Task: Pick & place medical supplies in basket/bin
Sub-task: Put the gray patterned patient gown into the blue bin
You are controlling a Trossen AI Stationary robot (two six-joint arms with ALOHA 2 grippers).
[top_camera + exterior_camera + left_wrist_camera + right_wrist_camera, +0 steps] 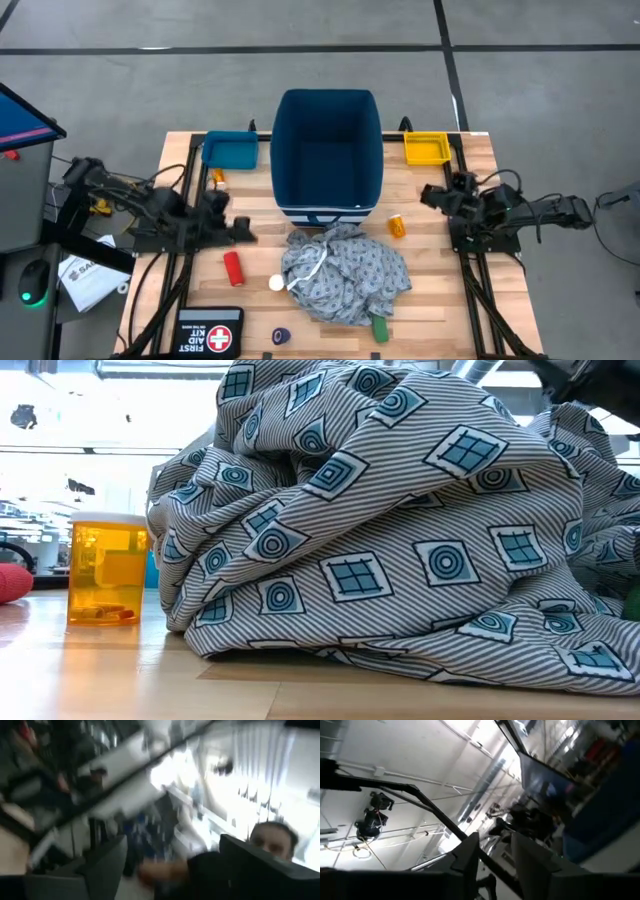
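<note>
A grey patterned gown (345, 272) with white ties lies heaped on the wooden table (440, 300), just in front of the tall dark blue bin (328, 150); seen from table height its folds fill most of the frame, beside an orange pill bottle (105, 571). Around the heap sit a second orange bottle (397, 226), a red cylinder (233, 266), a small white bottle (277, 284), a green cylinder (379, 328) and a dark blue roll (281, 337); a black FIRST AID KIT pouch (210, 333) rests at the front edge. A teal tray (231, 151) and a yellow tray (426, 149) flank the bin. The left pincer (243, 231) hovers left of the gown, its fingers (107, 862) released and wide apart, gripping nothing; the right pincer (432, 194) waits near the yellow tray, its fingers (470, 851) parted a little, empty. A person appears in the room behind.
</note>
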